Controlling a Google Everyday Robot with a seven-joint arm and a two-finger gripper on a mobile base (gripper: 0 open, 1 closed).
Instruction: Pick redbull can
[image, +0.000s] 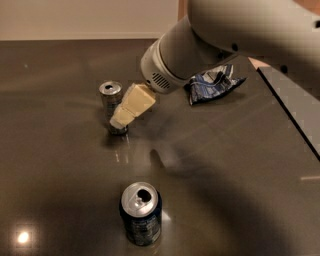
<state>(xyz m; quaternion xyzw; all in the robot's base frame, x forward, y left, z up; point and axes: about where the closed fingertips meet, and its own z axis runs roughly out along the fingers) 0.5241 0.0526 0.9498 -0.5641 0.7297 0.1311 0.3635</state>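
Single camera view, looking down on a dark, glossy table (240, 170).

Redbull can (107, 100): upright in the left-centre part of the table, toward the far side. Slim, silver-grey, silver top with the opening visible. Its right side and lower body are partly covered by the gripper, so the base shows only as a dark sliver under the cream tip.

Gripper (122, 116): cream-coloured, pointing down and to the left from the white wrist of the arm (225, 35). Its tip overlaps the can's right flank in this view. Whether it touches the can or sits just in front of it, I cannot tell. Whether the tool is released, clenched or grasping anything, I also cannot tell (it reads as one solid cream block from this angle).

The arm enters from the upper right and fills much of the top right of the view. A blurred reflection of it lies on the table below the gripper.

Other items:
- Dark blue can (141, 215): upright near the front edge, wider and shorter than the redbull can, top opened. Well apart from the gripper and from the redbull can.
- Crumpled blue-and-white wrapper (212, 86): lies on the table to the right of the wrist, partly tucked under the arm in this view, apart from both cans.

Bright light spot reflected at the lower left of the table.
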